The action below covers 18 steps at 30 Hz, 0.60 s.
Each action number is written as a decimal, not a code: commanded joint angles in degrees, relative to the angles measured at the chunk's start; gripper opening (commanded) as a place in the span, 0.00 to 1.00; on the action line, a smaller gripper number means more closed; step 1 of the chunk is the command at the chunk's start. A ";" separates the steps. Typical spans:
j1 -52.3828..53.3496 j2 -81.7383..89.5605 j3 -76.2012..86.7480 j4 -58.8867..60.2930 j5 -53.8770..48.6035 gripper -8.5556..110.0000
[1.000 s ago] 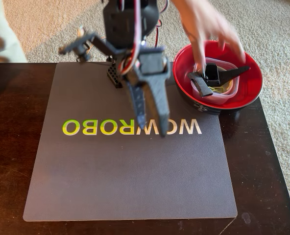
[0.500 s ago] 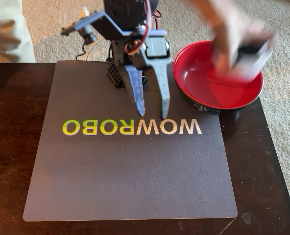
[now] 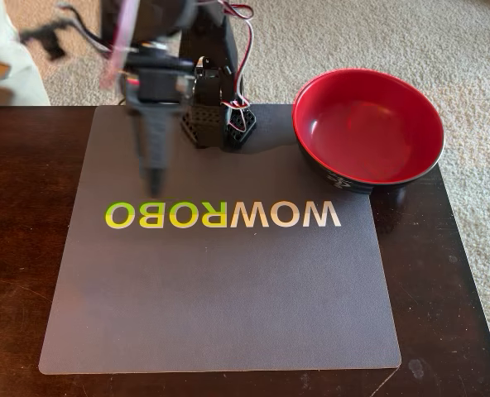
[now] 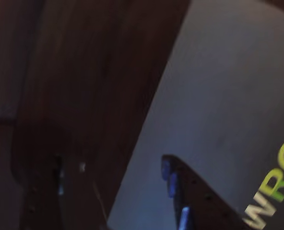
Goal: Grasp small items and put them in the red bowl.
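Nowhere visible: cream-white ring, black pointed part, yellow clip, flat black bar. Red bowl (image 3: 367,132) empty in the fixed view, glossy red inside, black outside with small pale marks, sitting at the far right corner of the grey mat (image 3: 220,281), partly over the mat's right edge onto the dark wooden table (image 3: 17,248). Absent from the wrist view altogether.

Gripper (image 3: 152,178) smeared by motion blur in the fixed view, pointing down over the mat's far left part, just above the "WOWROBO" lettering (image 3: 223,214); finger gap unreadable there. Arm base (image 3: 216,124) sharp, at the mat's far edge, wires looping above it.

Wrist view dim and blurred, yet showing two fingers (image 4: 190,201) well apart, nothing between them, so gripper (image 4: 123,196) open and empty. Mat edge running diagonally there, dark table on the left, lettering cut off at the right edge.
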 commanded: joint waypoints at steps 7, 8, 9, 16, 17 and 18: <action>9.40 2.81 1.49 -0.44 3.25 0.32; 9.32 3.25 1.49 -0.53 3.43 0.32; 9.14 3.60 1.49 -0.53 3.52 0.32; 6.59 8.70 6.94 -0.44 3.34 0.32; 5.71 8.96 7.03 -0.35 3.34 0.32; 4.92 9.23 7.03 -0.53 3.52 0.32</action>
